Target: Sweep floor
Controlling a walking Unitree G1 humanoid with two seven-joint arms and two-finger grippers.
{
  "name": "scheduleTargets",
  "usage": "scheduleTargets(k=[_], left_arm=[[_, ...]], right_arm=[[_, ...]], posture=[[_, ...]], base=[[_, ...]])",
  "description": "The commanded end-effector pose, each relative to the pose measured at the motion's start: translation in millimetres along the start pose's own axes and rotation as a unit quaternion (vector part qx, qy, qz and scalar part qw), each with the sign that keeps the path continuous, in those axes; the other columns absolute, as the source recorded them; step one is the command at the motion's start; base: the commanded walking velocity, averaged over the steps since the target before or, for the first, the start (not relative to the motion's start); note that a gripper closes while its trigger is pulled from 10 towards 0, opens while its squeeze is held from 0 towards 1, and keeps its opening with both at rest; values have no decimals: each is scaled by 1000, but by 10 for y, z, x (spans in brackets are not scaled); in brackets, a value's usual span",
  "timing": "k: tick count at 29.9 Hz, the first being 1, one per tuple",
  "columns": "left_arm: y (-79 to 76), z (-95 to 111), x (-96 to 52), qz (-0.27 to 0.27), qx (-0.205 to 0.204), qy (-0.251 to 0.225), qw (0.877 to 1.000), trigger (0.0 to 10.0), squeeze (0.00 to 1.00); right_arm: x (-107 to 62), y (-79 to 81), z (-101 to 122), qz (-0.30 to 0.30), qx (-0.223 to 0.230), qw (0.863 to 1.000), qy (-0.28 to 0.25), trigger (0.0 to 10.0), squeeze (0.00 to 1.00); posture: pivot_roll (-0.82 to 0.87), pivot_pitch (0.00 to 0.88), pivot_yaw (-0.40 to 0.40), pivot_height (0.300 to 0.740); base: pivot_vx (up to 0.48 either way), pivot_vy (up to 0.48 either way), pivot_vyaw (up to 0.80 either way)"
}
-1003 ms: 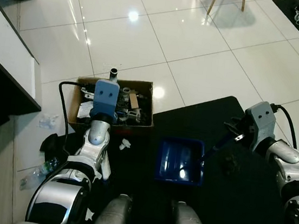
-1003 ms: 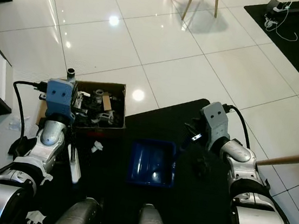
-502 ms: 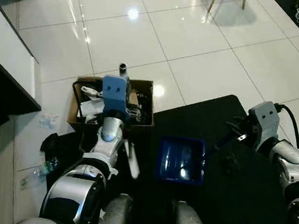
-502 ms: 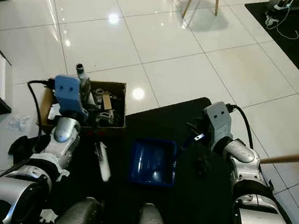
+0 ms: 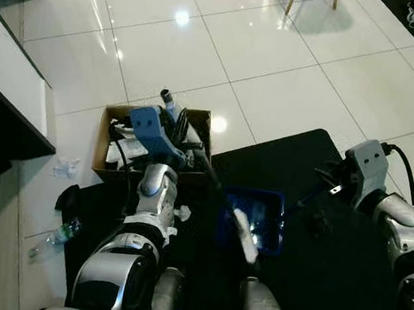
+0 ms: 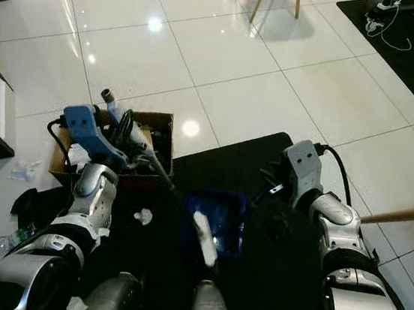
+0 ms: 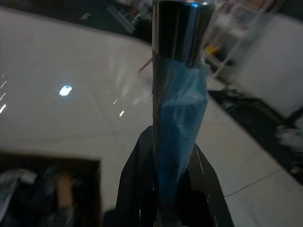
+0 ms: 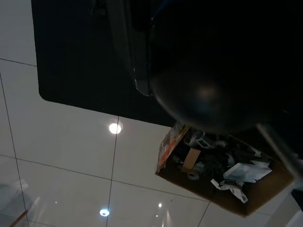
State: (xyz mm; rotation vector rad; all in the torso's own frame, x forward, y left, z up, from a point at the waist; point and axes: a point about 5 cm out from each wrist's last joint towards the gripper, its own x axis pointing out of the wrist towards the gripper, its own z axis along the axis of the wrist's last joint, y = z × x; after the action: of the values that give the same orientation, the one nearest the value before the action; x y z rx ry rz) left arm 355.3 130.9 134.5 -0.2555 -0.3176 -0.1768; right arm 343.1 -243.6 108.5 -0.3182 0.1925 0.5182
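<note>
Broom [image 5: 220, 198] clamped in left gripper [image 7: 163, 189], its whitish tip over blue dustpan [image 5: 252, 221] on black mat [image 5: 328, 276]; right gripper [image 6: 274, 190] steadies dustpan handle, finger state unclear. Best: short strokes, pan flat.

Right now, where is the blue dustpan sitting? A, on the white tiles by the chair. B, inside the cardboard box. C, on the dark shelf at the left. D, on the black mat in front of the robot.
D: the blue dustpan lies flat on the black mat, just beside the cardboard box of junk, not inside it.
</note>
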Motion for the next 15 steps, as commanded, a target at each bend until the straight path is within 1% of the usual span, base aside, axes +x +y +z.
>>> scheduleTargets(k=[1,2,3,4,5,6,7,9,10,11,12,13,15], left_arm=[[97,170,10,-26,51,-32,998,10000,0],[124,255,18,-39,76,-46,995,10000,0],[211,403,30,-54,125,-64,989,10000,0],[211,403,30,-54,125,-64,989,10000,0],[248,451,31,-58,142,-69,986,10000,0],[296,504,26,-67,168,-72,981,10000,0],[296,504,26,-67,168,-72,981,10000,0],[360,550,9,-79,202,-67,974,10000,0],[360,550,9,-79,202,-67,974,10000,0],[391,552,-6,-83,217,-61,971,10000,0],[419,535,-25,-81,223,-55,970,10000,0],[419,535,-25,-81,223,-55,970,10000,0],[440,480,-69,-83,237,-42,967,10000,0]], right_arm=[[-2,85,-128,13,19,999,23,10000,0],[4,85,-121,13,19,999,23,10000,0],[17,88,-110,12,19,1000,21,10000,0],[17,88,-110,12,19,1000,21,10000,0],[22,90,-106,12,19,1000,21,10000,0],[29,93,-101,12,19,1000,20,10000,0],[29,93,-101,12,19,1000,20,10000,0],[41,100,-93,13,20,1000,20,10000,0],[41,100,-93,13,20,1000,20,10000,0],[48,106,-90,13,20,1000,19,10000,0],[53,115,-90,15,20,1000,19,10000,0],[53,115,-90,15,20,1000,19,10000,0],[64,140,-99,22,19,999,21,10000,0]], posture=[[-152,233,10,740],[-150,231,11,740],[-137,220,12,740],[-137,220,12,740],[-135,217,12,740],[-132,215,12,740],[-132,215,12,740],[-126,208,11,740],[-126,208,11,740],[-125,205,10,740],[-124,199,7,740],[-124,199,7,740],[-123,190,4,740]], base=[[0,0,0],[0,0,0],[0,0,0],[0,0,0],[0,0,0],[0,0,0],[0,0,0],[0,0,0],[0,0,0],[0,0,0],[0,0,0],[0,0,0],[0,0,0]])
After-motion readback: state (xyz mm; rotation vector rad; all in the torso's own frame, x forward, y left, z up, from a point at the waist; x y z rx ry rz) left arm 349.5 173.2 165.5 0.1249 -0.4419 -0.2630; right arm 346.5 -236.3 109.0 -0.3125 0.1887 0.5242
